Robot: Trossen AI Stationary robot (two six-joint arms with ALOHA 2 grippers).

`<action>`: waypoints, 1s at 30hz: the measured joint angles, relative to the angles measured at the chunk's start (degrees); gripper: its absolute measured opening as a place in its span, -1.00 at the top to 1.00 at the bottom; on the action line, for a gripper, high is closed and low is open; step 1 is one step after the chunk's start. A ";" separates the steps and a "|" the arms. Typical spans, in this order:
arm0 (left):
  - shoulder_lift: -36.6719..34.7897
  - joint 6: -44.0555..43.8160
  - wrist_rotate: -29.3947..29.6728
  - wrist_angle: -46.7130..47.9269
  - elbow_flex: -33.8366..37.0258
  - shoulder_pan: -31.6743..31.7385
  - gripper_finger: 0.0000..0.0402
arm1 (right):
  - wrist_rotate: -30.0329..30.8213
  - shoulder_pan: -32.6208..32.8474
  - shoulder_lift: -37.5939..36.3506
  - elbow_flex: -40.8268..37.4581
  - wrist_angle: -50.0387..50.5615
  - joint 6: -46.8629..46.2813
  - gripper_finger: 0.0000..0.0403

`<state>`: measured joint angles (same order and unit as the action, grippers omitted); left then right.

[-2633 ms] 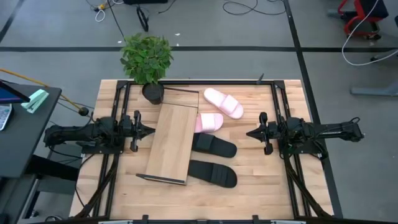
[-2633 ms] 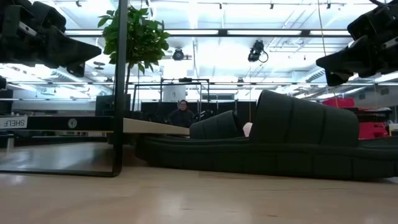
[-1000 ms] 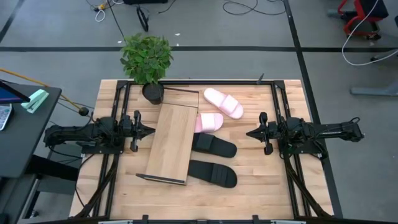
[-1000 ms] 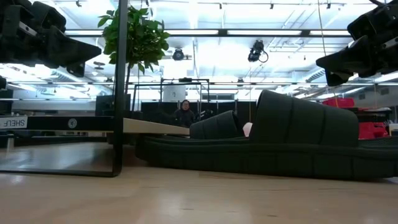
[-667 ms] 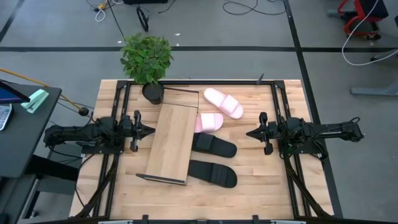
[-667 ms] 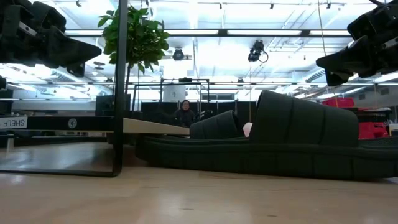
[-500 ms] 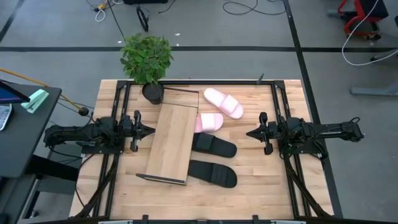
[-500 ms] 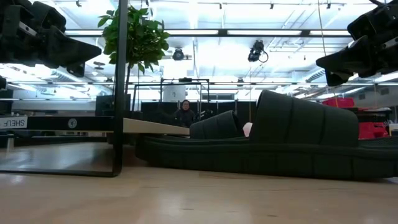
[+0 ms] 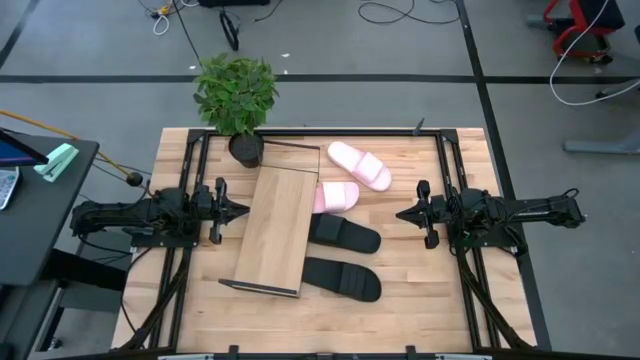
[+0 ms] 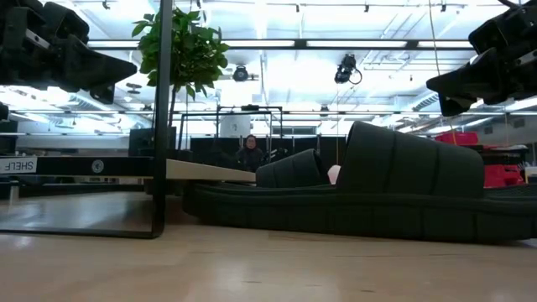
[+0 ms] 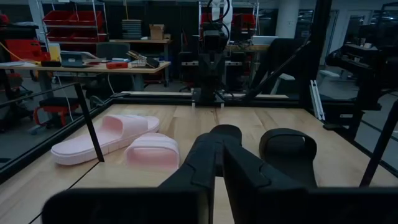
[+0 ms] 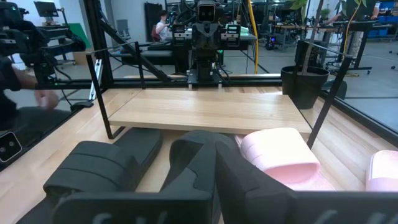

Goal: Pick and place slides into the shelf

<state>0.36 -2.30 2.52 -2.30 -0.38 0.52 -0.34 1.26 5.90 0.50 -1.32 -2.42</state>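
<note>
In the high view the shelf (image 9: 278, 232), a light-wood board on a thin dark frame, stands slanted left of the table's middle. One pale pink slide (image 9: 360, 165) lies flat near the far edge. The second pink slide (image 9: 338, 197) has one end under the board. Two black slides (image 9: 345, 236) (image 9: 343, 279) lie on the table by the shelf's right side. My left gripper (image 9: 240, 211) hovers shut, left of the shelf. My right gripper (image 9: 402, 214) hovers shut, right of the slides. Both hang above the table in the low view (image 10: 126, 67) (image 10: 436, 84).
A potted plant (image 9: 237, 95) stands at the far edge, its pot (image 9: 246, 150) close to the shelf's far end. Dark frame rails (image 9: 196, 170) (image 9: 450, 165) run along both table sides. Bare wood lies at the near right (image 9: 430, 290). A person (image 12: 18, 62) shows beyond the table.
</note>
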 joint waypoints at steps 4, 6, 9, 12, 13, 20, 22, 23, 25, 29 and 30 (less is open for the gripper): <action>0.00 -0.01 0.02 0.01 0.01 -0.01 0.84 | 0.00 0.00 -0.01 0.01 0.00 0.00 0.92; 0.00 0.01 0.01 0.01 -0.01 -0.01 0.86 | 0.01 0.01 0.00 0.01 0.00 0.00 0.92; -0.01 0.01 0.00 0.00 0.01 0.00 0.88 | 0.00 0.00 0.01 -0.01 0.01 0.00 0.92; -0.01 -0.01 0.01 0.01 0.01 -0.01 0.88 | 0.01 0.01 0.00 0.00 0.01 0.00 0.92; 0.00 0.01 0.00 0.01 0.02 0.00 0.87 | 0.00 0.00 0.01 0.00 0.02 0.00 0.92; -0.02 0.01 0.00 0.00 0.01 0.01 0.81 | 0.00 0.02 -0.01 -0.01 0.00 0.00 0.92; 0.00 -0.01 0.02 -0.01 0.00 -0.01 0.81 | 0.02 0.00 0.00 0.00 0.01 0.00 0.92; 0.00 0.01 0.00 -0.01 0.02 -0.01 0.81 | 0.02 0.01 0.00 -0.01 0.00 0.00 0.92; -0.02 -0.01 0.02 0.01 0.00 -0.01 0.82 | 0.02 0.02 0.01 -0.01 0.00 0.00 0.92; 0.00 -0.01 0.00 0.00 0.00 0.00 0.85 | 0.00 0.00 -0.01 -0.01 0.00 0.00 0.92; -0.01 0.01 0.02 0.00 -0.01 -0.01 0.86 | 0.02 0.02 0.01 0.00 0.00 0.00 0.92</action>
<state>0.35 -2.28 2.55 -2.29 -0.38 0.51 -0.32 1.27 5.91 0.50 -1.32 -2.42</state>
